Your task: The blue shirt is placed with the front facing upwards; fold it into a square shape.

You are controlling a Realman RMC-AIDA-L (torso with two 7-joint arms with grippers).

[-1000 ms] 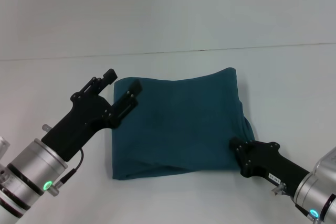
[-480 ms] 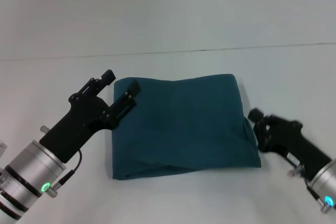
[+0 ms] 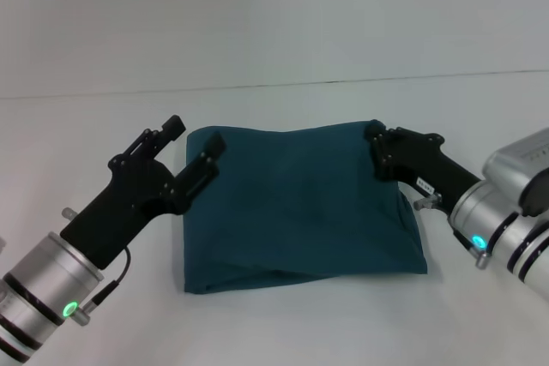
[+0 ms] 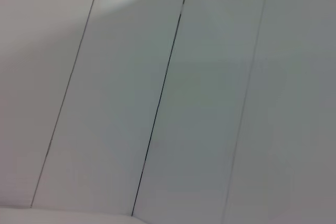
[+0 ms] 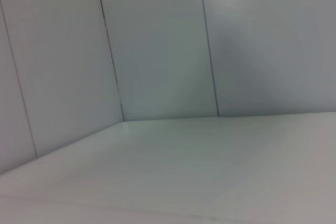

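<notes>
Lying folded into a rough square at the centre of the white surface (image 3: 283, 332), the blue shirt (image 3: 300, 207) shows only plain, soft teal cloth, with a loose crease near its 6 o'clock edge. Since a second ago its 3 o'clock edge has flattened. The right gripper (image 3: 377, 150) has swung from the shirt's 4 o'clock corner up to its 1 o'clock corner, where it now sits over the cloth; whether its jaws are parted or closed cannot be told. The left gripper (image 3: 194, 138) has barely shifted at the 10 o'clock corner, its black jaws spread fairly wide and holding nothing. Both wrist views show pale wall panels (image 4: 210, 103) with thin dark seams, the right one also a wide stretch of white surface below them.
</notes>
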